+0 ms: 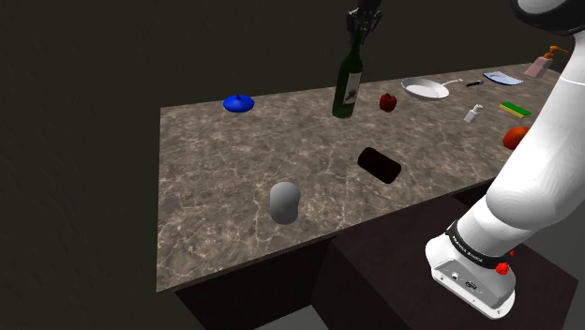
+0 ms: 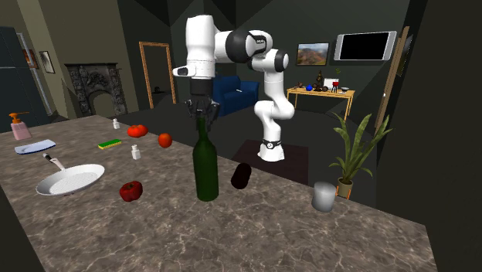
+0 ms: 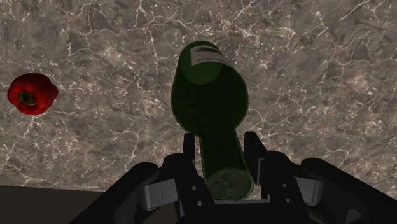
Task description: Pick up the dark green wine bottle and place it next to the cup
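The dark green wine bottle (image 1: 348, 89) (image 2: 205, 166) (image 3: 210, 95) stands upright on the marbled counter (image 1: 216, 187), with a pale label on its side. My gripper (image 1: 360, 37) (image 2: 202, 116) (image 3: 222, 149) comes down from above, and its black fingers clasp the bottle's neck on both sides. The grey cup (image 1: 284, 202) (image 2: 324, 195) stands near the counter's front edge in the shoulder view, well apart from the bottle. Between them lies a dark cylinder (image 1: 380, 165) (image 2: 241, 175) on its side.
A red pepper (image 1: 387, 102) (image 3: 32, 93) sits close beside the bottle. A white pan (image 1: 427, 90), a small white bottle (image 1: 473, 113), a green sponge (image 1: 514, 109), a tomato (image 1: 516, 138) and a soap dispenser (image 1: 541, 64) lie toward the shoulder view's right. A blue lid (image 1: 239, 103) rests at the far edge.
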`<control>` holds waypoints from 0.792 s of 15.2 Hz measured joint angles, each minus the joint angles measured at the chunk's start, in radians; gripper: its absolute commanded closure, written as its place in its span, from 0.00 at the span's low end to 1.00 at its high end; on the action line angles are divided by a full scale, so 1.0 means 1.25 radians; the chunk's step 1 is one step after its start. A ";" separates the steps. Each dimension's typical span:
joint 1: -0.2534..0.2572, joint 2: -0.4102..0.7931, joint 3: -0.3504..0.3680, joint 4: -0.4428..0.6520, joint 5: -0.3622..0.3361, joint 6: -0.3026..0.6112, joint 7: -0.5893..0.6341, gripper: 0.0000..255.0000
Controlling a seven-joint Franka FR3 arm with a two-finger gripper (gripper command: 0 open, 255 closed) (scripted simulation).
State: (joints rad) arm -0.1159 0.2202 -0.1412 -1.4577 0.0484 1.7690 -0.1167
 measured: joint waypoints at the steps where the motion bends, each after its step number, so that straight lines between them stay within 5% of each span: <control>1: 0.000 -0.002 0.000 0.008 0.000 -0.010 0.000 1.00; 12: 0.005 0.003 0.003 0.133 -0.002 -0.130 0.013 1.00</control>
State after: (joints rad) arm -0.1101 0.2236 -0.1379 -1.2915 0.0463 1.6061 -0.1000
